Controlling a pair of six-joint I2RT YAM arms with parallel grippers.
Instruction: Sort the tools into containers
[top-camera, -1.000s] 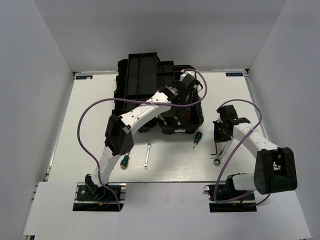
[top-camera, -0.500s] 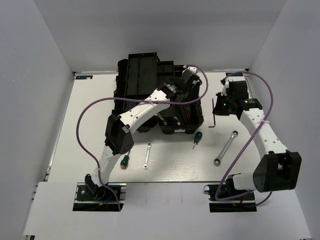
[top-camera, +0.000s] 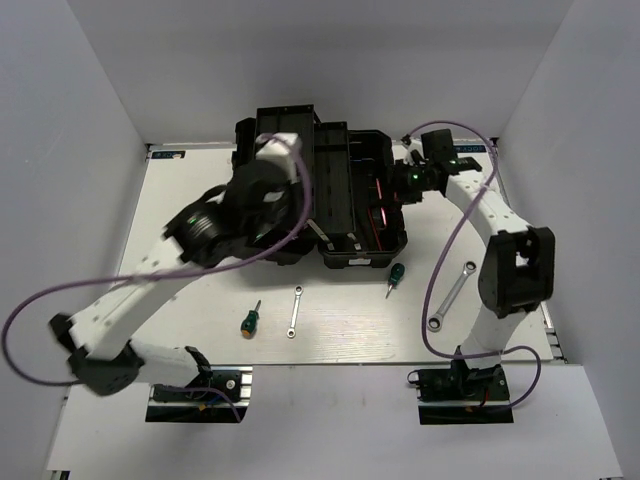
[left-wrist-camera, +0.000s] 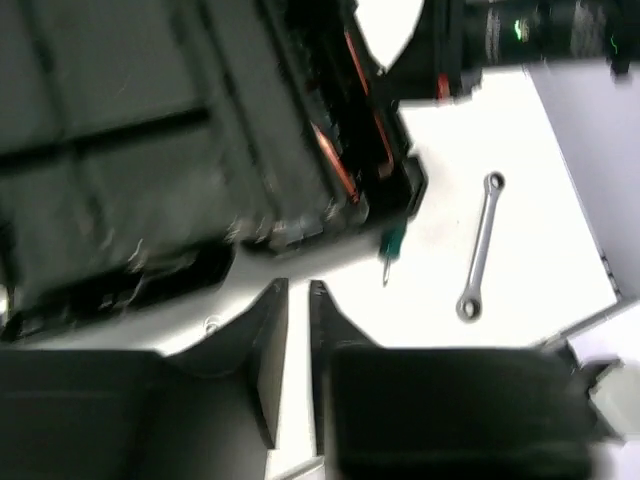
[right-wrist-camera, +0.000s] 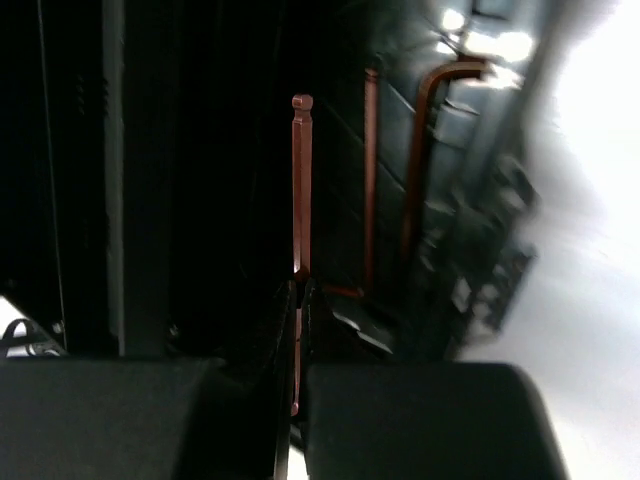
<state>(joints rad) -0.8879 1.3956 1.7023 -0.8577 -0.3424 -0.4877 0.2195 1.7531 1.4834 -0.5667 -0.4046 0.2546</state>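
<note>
Surface (top-camera: 350, 335), open black case (top-camera: 285, 125) at its back, left claw (left-wrist-camera: 298, 292) slightly open and empty near the case front, right claw (right-wrist-camera: 298, 292) gripping a hex key (right-wrist-camera: 301, 180) over the case, big wrench (top-camera: 451, 297), small wrench (top-camera: 295, 311), two screwdrivers (top-camera: 395, 276) on the surface, two keys (right-wrist-camera: 370, 170) inside the case

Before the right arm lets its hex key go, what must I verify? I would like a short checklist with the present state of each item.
1. Hex key held in the right end effector: ok.
2. Key hangs over the black container: ok.
3. Two other hex keys already lie inside: ok.
4. Key lined up with their compartment: cannot tell.
5. Left end effector slightly open, empty, apart from the right one: ok.
</note>
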